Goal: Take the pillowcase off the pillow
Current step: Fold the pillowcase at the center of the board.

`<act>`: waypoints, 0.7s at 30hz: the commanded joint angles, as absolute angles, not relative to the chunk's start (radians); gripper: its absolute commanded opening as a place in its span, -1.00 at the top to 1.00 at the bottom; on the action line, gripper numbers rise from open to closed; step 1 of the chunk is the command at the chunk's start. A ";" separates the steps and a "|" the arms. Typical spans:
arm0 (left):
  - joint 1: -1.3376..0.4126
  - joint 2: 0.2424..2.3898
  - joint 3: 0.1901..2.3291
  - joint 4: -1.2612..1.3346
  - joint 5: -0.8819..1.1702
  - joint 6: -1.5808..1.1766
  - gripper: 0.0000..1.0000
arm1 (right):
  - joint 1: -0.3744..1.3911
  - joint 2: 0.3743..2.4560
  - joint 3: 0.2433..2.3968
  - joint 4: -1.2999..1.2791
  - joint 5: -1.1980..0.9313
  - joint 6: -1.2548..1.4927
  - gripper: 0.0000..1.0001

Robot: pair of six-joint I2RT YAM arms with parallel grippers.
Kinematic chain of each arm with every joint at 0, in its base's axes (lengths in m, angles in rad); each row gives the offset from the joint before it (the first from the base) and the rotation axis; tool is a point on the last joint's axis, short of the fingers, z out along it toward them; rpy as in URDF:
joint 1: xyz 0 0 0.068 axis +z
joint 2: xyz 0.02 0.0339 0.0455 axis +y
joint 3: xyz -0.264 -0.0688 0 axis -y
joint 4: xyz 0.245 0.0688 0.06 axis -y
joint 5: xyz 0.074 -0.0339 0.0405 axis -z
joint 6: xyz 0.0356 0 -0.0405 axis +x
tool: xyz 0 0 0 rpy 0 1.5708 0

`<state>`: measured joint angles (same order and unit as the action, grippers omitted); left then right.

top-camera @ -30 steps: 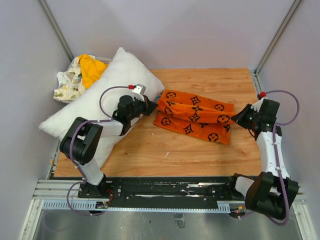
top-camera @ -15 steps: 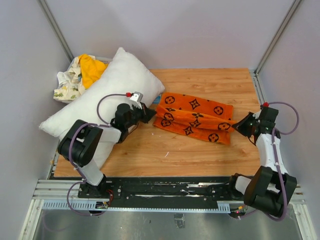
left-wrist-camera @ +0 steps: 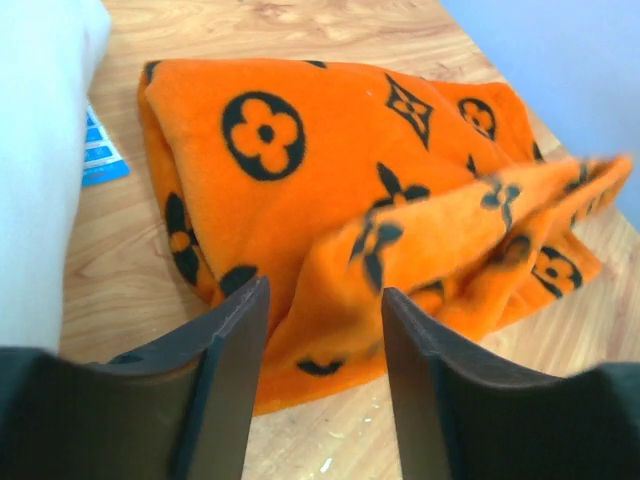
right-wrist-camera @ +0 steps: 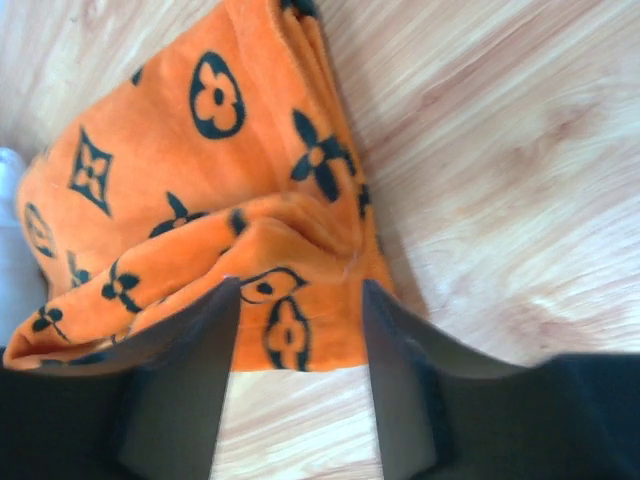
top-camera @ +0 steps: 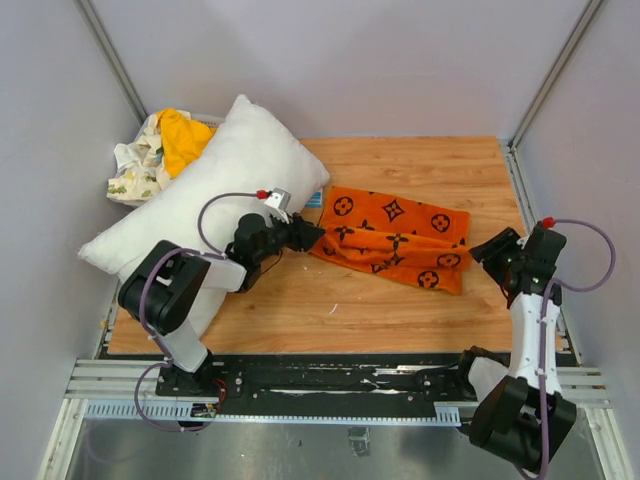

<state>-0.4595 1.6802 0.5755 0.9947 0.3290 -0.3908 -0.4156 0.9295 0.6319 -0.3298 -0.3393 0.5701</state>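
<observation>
Both grippers have let go within the last second. The left gripper (top-camera: 312,236) stands at the left end of the pillowcase (top-camera: 395,238), jaws apart. The right gripper (top-camera: 487,247) has drawn back just off its right end, jaws apart. The pillowcase lies slack on the table (top-camera: 420,160), beside the bare pillow (top-camera: 215,190).

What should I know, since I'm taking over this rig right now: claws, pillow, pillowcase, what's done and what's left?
Left claw: open, holding nothing, at the pillowcase's left end.
Right claw: open, holding nothing, at its right end.
Pillowcase: crumpled on the table, fully off the pillow.
Pillow: bare, lying diagonally at the table's left side.
Done: the removal looks complete.
Left: probably more handling of the pillowcase.
</observation>
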 commanded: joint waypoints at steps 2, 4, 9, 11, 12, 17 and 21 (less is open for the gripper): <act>-0.472 1.605 0.565 0.998 0.190 -0.349 -0.61 | -0.431 0.793 0.597 -0.319 -0.258 0.616 -0.67; -0.472 1.528 0.600 0.920 0.135 -0.313 -0.96 | -0.431 0.747 0.635 -0.320 -0.221 0.624 -0.98; -0.472 1.437 0.798 0.673 0.107 -0.238 -0.99 | -0.425 0.783 0.778 -0.289 -0.232 0.627 -0.98; -0.475 1.497 0.940 0.529 0.186 -0.235 -0.83 | -0.393 0.873 0.838 -0.275 -0.290 0.612 -0.89; -0.481 1.540 1.015 0.456 0.230 -0.236 -0.70 | -0.341 0.946 0.874 -0.280 -0.298 0.589 -0.82; -0.548 1.733 1.200 0.185 0.216 -0.220 -0.49 | -0.093 1.192 1.043 -0.434 -0.236 0.416 -0.80; -0.607 1.747 1.133 0.145 0.170 -0.171 -0.61 | 0.002 1.275 1.002 -0.447 -0.191 0.342 -0.86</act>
<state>-0.5545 1.7115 1.1954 0.3431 0.1967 -0.2317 -0.0685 1.2388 1.0267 -0.3515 -0.2386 0.4606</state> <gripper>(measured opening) 0.777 0.926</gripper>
